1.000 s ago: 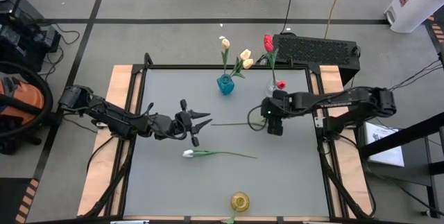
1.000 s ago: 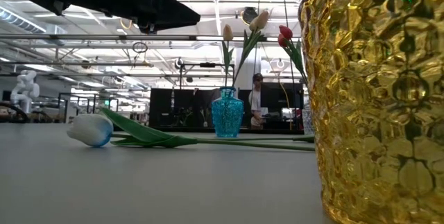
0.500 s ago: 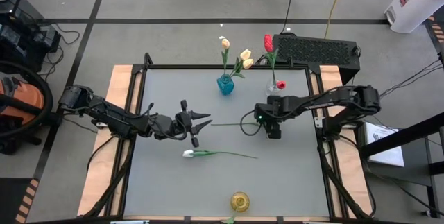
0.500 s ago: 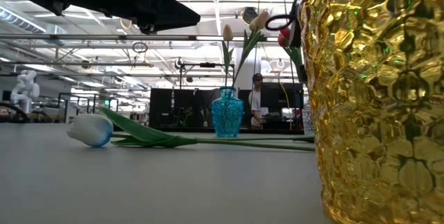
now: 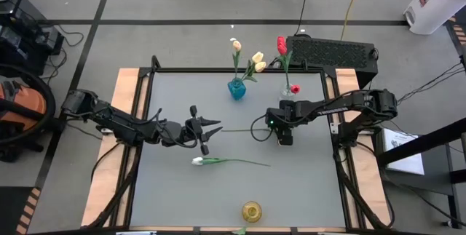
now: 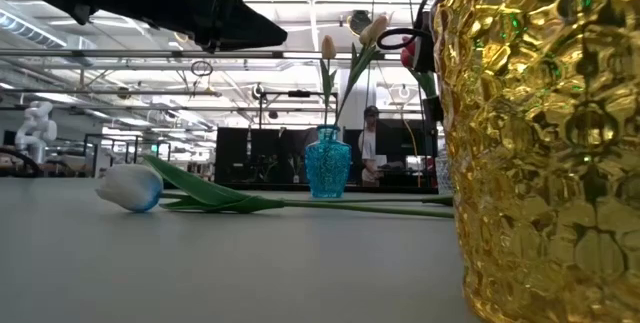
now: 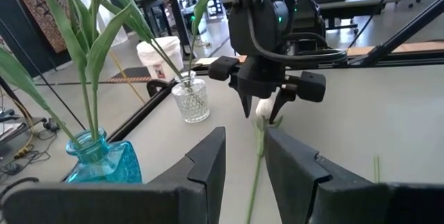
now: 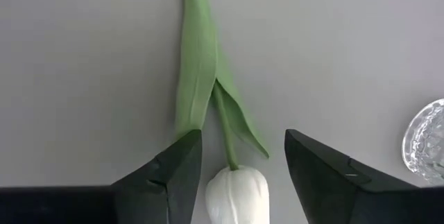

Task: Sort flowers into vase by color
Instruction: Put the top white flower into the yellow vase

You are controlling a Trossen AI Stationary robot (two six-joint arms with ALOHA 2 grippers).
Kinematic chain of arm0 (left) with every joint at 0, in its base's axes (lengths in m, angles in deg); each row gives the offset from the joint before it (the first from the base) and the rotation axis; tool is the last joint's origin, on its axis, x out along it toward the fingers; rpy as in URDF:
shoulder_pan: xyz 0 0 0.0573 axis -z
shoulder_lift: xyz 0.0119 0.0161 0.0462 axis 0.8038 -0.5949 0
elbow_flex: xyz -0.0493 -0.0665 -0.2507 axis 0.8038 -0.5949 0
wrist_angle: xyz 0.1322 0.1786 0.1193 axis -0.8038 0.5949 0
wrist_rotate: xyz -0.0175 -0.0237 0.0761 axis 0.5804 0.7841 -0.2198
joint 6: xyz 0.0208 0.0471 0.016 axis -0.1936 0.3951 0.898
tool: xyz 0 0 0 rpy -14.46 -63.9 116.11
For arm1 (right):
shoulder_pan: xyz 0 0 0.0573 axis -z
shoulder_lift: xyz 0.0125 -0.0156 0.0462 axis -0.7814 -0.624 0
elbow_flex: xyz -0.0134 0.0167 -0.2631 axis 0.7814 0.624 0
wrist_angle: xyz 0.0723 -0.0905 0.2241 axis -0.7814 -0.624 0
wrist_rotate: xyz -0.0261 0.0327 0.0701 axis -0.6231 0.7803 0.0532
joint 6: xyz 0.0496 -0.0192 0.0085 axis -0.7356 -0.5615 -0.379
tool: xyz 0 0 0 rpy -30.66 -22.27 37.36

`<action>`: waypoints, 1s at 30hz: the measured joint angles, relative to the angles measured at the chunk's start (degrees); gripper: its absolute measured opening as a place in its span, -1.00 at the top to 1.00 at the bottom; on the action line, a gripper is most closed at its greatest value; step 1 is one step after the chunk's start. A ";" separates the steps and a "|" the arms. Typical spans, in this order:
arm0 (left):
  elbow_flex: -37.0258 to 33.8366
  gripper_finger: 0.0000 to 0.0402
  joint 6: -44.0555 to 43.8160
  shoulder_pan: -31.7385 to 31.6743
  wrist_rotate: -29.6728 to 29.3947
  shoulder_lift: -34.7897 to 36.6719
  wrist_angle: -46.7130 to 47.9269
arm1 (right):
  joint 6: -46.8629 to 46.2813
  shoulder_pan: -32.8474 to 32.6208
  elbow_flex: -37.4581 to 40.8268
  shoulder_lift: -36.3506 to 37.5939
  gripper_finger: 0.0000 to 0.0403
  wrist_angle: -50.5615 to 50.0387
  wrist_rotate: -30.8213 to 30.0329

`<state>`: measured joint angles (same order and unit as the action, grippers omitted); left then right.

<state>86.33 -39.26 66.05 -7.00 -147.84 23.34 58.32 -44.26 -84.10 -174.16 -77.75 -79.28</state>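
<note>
High view shows cream tulips in the blue vase [image 5: 237, 88], red ones [image 5: 282, 46] in the clear vase [image 5: 286, 92], yellow vase [image 5: 252, 210] empty. Right gripper [image 8: 236, 165] hangs half open, empty, with a white tulip [image 8: 237, 193] between its fingers, and the other white tulip [image 5: 198, 161] lies near the part-open, empty left gripper [image 5: 211, 131].

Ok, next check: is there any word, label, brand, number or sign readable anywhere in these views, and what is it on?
None readable.
White container at the floor's far right corner: a red mark, too small to read.
Paper sheet beside the right arm's base: print too small to read.
Vases, tulips and both arms: no lettering visible.

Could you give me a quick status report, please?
Right gripper open, straddling white tulip flat on table. Left gripper open, waiting mid-table. Nothing blocking.
</note>
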 joint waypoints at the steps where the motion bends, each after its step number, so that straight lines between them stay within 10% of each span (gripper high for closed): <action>1: 0.00 0.47 0.00 0.00 0.00 0.01 -0.02 | -0.25 0.00 -0.02 0.00 0.01 0.21 0.03; 30: 0.00 0.47 -0.11 0.37 1.42 0.02 -0.02 | 4.00 0.04 0.00 0.04 0.17 -0.83 1.73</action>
<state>86.33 -39.37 66.42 -5.58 -147.82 23.32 62.31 -44.21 -84.10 -174.12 -78.58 -77.55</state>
